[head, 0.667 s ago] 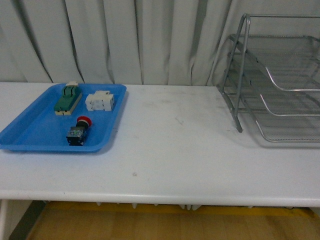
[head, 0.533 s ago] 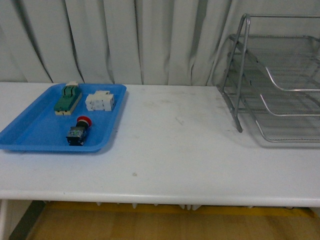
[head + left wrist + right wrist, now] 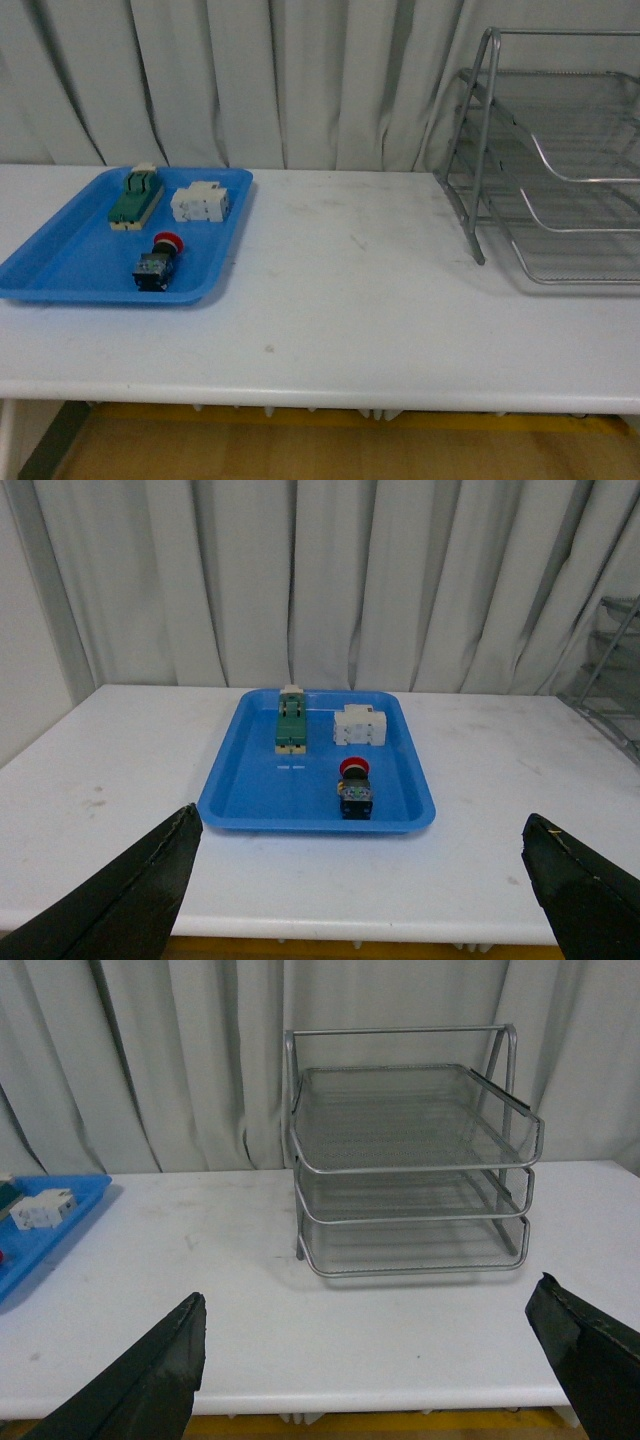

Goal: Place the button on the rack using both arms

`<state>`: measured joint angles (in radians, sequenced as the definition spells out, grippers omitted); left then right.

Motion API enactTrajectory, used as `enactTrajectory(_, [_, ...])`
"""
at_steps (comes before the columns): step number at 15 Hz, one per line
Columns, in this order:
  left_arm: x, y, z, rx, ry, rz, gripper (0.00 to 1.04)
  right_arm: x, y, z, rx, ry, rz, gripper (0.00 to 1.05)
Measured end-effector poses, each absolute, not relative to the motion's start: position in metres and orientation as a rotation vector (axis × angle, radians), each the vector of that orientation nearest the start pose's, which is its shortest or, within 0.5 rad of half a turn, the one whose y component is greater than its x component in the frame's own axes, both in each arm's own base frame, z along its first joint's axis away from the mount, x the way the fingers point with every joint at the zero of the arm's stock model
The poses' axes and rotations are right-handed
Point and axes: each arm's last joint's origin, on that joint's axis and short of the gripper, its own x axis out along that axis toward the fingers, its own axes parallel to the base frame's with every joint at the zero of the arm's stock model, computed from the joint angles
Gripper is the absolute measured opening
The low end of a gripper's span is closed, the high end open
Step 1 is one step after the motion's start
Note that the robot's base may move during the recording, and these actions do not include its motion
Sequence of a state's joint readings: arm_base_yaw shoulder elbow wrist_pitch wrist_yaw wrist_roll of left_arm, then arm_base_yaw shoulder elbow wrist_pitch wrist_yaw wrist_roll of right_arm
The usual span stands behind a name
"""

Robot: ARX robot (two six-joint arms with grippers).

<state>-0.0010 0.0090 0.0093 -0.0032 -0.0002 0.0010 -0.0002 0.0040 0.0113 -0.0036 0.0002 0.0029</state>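
- Jaws on both the left gripper (image 3: 360,825) and the right gripper (image 3: 366,1300) are standing wide apart, holding nothing.
- The button (image 3: 158,262) is seemingly lying on its side in the blue tray (image 3: 60,272), near the tray's front edge.
- A green-topped block (image 3: 135,197) and a white component (image 3: 200,203) are sitting behind it.
- The tray is resting on the white table (image 3: 350,300), which is showing faint scuffs.
- The rack (image 3: 550,170) is standing well apart, at the right.
- A pale pleated curtain (image 3: 250,80) is hanging behind everything.
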Motion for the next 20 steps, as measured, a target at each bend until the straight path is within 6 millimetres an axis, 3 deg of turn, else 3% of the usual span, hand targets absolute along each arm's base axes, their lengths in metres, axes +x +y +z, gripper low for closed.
enactTrajectory(8, [0.098, 0.0, 0.166, 0.001, 0.003, -0.001, 0.98, 0.097, 0.0, 0.167, 0.003, -0.004, 0.0, 0.98])
enactTrajectory(9, [0.098, 0.0, 0.166, 0.001, 0.003, -0.001, 0.98, 0.097, 0.0, 0.166, 0.015, 0.002, 0.017, 0.98])
enactTrajectory(10, [0.098, 0.0, 0.166, 0.001, 0.002, -0.002, 0.98, 0.103, -0.005, 0.167, 0.133, 0.035, 0.163, 0.98])
enactTrajectory(12, [0.098, 0.0, 0.166, 0.001, 0.003, -0.001, 0.98, 0.127, -0.02, 0.189, 0.379, 0.064, 0.345, 0.98])
enactTrajectory(13, [0.098, 0.0, 0.166, 0.001, 0.003, -0.001, 0.98, 0.146, -0.033, 0.207, 0.419, 0.029, 0.35, 0.98])
enactTrajectory(15, [0.098, 0.0, 0.166, 0.001, 0.003, -0.001, 0.98, 0.199, -0.08, 0.232, 0.48, -0.06, 0.194, 0.98])
enactTrajectory(17, [0.098, 0.0, 0.166, 0.001, 0.003, -0.001, 0.98, 0.245, -0.125, 0.226, 0.614, -0.031, 0.04, 0.98])
enactTrajectory(19, [0.098, 0.0, 0.166, 0.001, 0.003, -0.001, 0.98, 0.285, -0.164, 0.203, 0.776, 0.026, -0.08, 0.98])
enactTrajectory(20, [0.098, 0.0, 0.166, 0.001, 0.003, -0.001, 0.98, 0.299, -0.174, 0.187, 0.856, 0.054, -0.125, 0.98])
